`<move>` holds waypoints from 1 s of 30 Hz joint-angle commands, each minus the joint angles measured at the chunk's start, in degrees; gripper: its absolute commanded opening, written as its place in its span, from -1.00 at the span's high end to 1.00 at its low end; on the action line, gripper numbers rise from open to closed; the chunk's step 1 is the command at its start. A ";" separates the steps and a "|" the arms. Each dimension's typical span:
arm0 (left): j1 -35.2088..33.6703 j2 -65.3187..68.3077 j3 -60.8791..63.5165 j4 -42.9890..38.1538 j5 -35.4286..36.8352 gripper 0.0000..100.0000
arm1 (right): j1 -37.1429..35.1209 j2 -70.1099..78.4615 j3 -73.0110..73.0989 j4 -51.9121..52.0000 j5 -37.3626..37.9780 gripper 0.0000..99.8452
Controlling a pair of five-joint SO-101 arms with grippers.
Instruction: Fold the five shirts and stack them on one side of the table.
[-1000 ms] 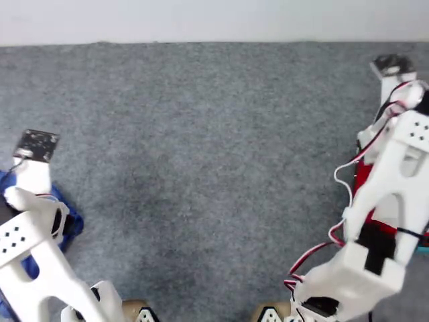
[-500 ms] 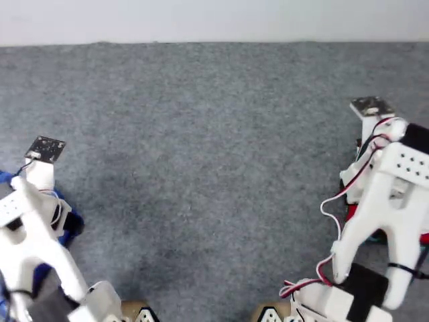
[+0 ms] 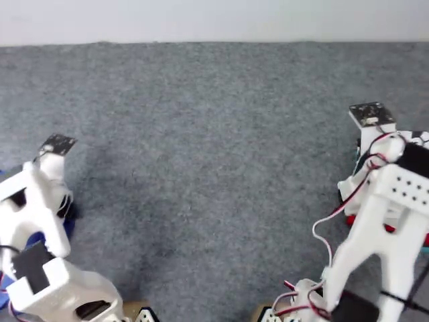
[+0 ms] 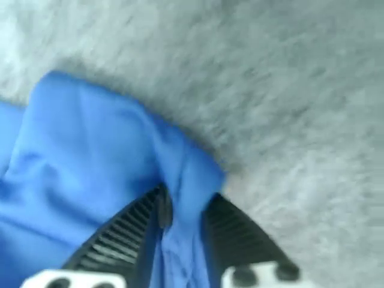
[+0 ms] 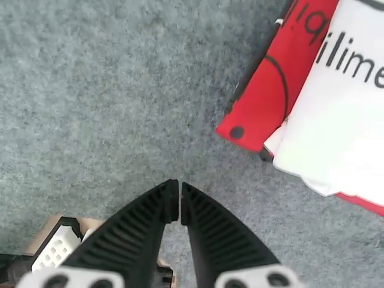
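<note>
Seeing left gripper (image 4: 183, 207) clamped on a raised fold of the blue shirt (image 4: 90, 162), cloth pinched between the black ribbed fingers (image 4: 237, 231), nothing but fabric in the gap

Got the rest of that shirt lying on the grey table (image 4: 288, 90), bunched and creased toward the pinch point, one rounded edge of cloth right at the bare grey surface

From the high view, placing left arm (image 3: 37, 221) at the left edge of the table, bent low over the blue cloth, slivers of blue peeking out around and under the white links

Reading right gripper (image 5: 179, 193) as fully closed and holding nothing, tips pressed together, hanging over bare grey surface

Got the red shirt (image 5: 264, 90) just beside that gripper, apart from it, one corner pointing its way, white printed panel (image 5: 342, 120) across the red

Can't tell from here how neatly folded

Also catching a tan block (image 5: 57, 249) with a white connector near the right gripper, at the near edge of the table

From the high view, placing right arm (image 3: 389, 201) at the right edge, standing over the red shirt, bits of red showing beneath the white frame, red and white wires (image 3: 328, 235) looping down along it

Putting the two shirts well apart, blue far left, red far right, grey surface between both arms

Noting pale wall (image 3: 214, 20) past the far edge
</note>
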 commanded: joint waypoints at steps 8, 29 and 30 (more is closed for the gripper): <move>18.46 -17.23 -21.05 11.43 11.34 0.97 | -0.04 -11.82 6.95 2.24 -0.53 0.98; 47.91 -23.38 -22.99 16.97 26.99 0.52 | -0.40 -19.65 10.55 1.80 -0.53 0.98; 47.56 -23.47 -23.60 18.81 26.64 0.52 | -0.40 -19.65 10.55 1.80 -0.53 0.98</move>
